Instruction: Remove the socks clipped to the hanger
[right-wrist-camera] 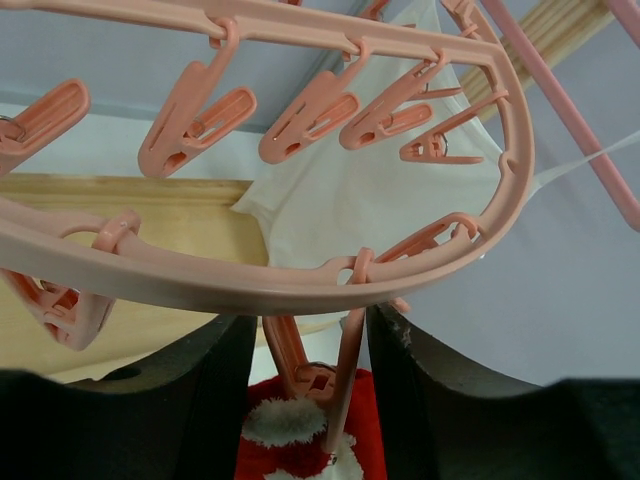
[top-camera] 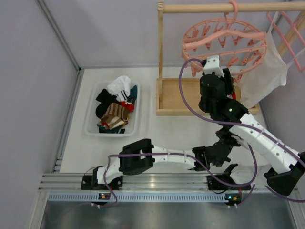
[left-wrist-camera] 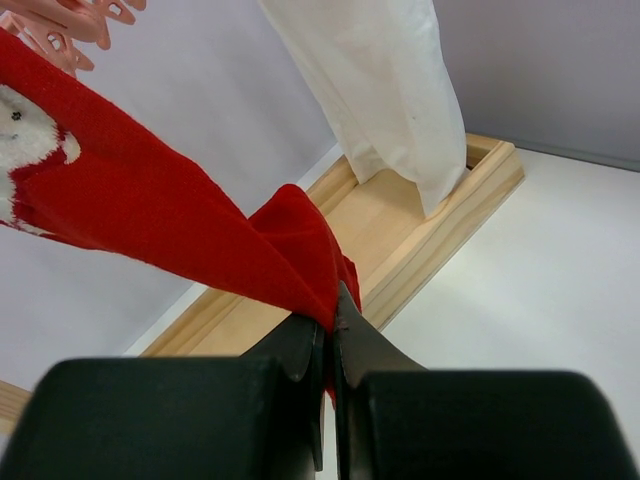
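1. Top external: the hanger (top-camera: 209, 44) hangs by its hook from the wooden rail (top-camera: 214, 8) at the far right.
   - My right pincer (top-camera: 210, 60) is raised to the ring's near edge.
   - My left pincer (top-camera: 225, 143) sits lower and nearer the bases, partly hidden under the right arm.
   - Loose socks (top-camera: 114, 114) lie in the clear tray (top-camera: 90, 128) at left, well apart from the hanger.

2. Left wrist: my left pincer (left-wrist-camera: 330, 330) is clamped tight on the low end of the red sock (left-wrist-camera: 150, 230).
   - The sock runs taut from the jaws up and to the left, toward the pink clips in the top corner, so its long axis is a diagonal.
   - It is a soft knit, creased into a fold at the grip, with a white patch near the upper end.
   - Behind it the white cloth (left-wrist-camera: 390, 100) hangs limp over the wooden base (left-wrist-camera: 440, 230).

3. Right wrist: my right pincer (right-wrist-camera: 308, 335) stands apart, straddling one clip (right-wrist-camera: 345, 370) that hangs from the ring.
   - There is one finger on each side of the clip, and I see no contact.
   - The clip is hard, smooth pink plastic with two thin arms, and it bites the sock's fluffy white cuff just below.
   - My read is that the right arm is the one at the clip, and the next move depends on those arms sitting square between my fingers. I squeeze there while the left pulls along the sock's axis.
   - The ring hangs free, so it may swing.
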Available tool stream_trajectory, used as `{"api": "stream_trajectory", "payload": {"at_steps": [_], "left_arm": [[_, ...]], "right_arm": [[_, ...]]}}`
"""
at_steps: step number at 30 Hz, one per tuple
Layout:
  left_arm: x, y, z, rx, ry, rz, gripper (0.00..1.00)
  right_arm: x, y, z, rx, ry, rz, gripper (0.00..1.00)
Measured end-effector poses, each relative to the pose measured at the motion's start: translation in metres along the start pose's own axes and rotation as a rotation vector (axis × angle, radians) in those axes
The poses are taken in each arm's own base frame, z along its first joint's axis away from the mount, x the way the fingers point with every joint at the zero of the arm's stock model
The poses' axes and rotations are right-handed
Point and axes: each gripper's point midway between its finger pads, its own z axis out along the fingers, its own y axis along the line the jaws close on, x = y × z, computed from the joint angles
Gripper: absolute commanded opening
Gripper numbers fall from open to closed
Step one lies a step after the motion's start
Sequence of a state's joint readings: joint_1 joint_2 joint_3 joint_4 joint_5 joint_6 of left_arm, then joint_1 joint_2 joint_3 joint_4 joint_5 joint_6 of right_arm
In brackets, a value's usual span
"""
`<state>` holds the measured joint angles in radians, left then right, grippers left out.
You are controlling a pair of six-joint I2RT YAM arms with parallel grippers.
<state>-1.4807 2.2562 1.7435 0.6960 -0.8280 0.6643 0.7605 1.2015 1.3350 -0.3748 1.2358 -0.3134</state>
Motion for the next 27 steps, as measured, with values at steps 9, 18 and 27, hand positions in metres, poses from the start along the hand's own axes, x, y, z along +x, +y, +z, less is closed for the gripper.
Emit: {"api": "stream_trajectory", "payload": {"at_steps": [9, 18, 27], "left_arm": [[-0.001, 0.0, 0.0, 0.001, -0.002, -0.007, 0.0], [0.014, -0.003, -0.006, 0.013, 0.023, -0.004, 0.0], [0.053, 0.041, -0.055, -0.015, 0.137, -0.075, 0.0]], "right_arm": [[-0.005, 0.006, 0.004, 0.008, -0.007, -0.002, 0.16], [-0.005, 0.009, 0.005, 0.003, -0.008, 0.008, 0.35], [-0.004, 0.026, 0.004, -0.086, -0.014, 0.057, 0.57]]}}
